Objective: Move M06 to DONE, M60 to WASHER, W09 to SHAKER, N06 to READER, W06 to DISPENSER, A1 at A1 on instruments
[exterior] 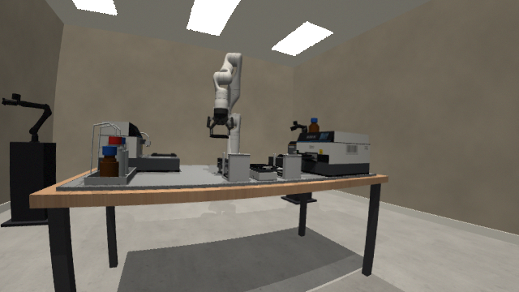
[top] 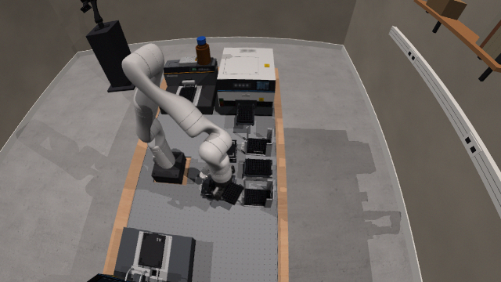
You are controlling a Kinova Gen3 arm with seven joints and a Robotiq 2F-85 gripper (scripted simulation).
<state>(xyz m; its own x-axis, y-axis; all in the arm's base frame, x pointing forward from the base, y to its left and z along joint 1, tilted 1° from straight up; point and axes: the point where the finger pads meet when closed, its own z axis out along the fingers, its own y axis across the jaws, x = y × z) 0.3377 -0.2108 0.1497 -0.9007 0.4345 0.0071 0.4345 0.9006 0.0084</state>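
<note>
I'm working in a laboratory. The desk carries a boxy plate reader, brown reagent bottles, black microplates in nests, and a white arm.
</note>
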